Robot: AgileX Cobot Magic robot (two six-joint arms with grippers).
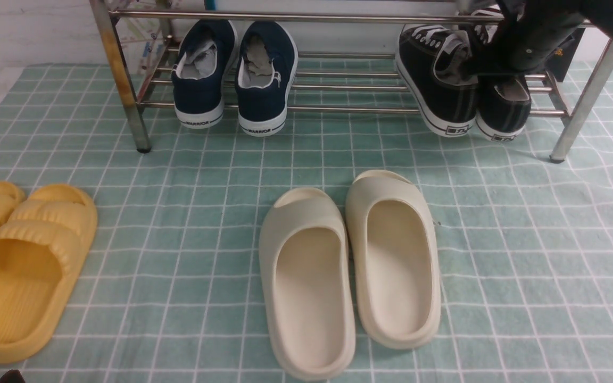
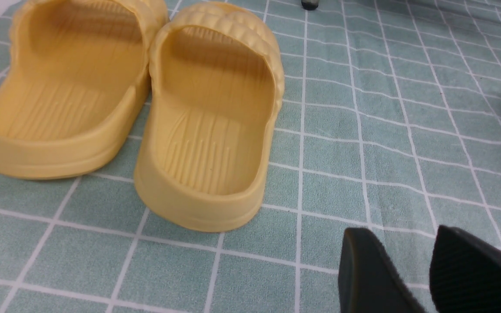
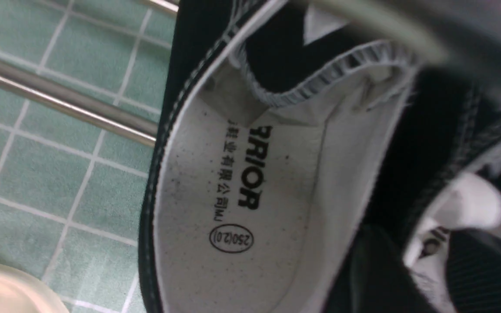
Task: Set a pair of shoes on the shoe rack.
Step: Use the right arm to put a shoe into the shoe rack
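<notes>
The black sneakers [image 1: 461, 90] are set side by side on the lower shelf of the shoe rack [image 1: 349, 109], at its right end, with the heels hanging past the front bar. They are judged light and soft. The canvas uppers give under pressure and are stiffened only by the white rubber soles, so a hold is best taken at the heel collars, where the two inner walls can be pinched together. A pale insole with printed lettering is shown in the right wrist view. The right gripper [image 3: 424, 274] is poised over the heel openings, its ribbed fingers [image 3: 485, 278] apart about a shoe's edge; whether that edge is pressed cannot be told. The left gripper [image 2: 407, 261] is seen low over the cloth [image 1: 524, 266], jaws spread, nothing between them. The rack is built of thin shiny steel bars, likely slippery under rubber. Navy shoes [image 1: 232, 74] are parked toward the shelf's left end. Smooth cream slides [image 1: 349, 266] and ribbed yellow slides [image 1: 24, 255] are laid on the green checked cloth in front.
</notes>
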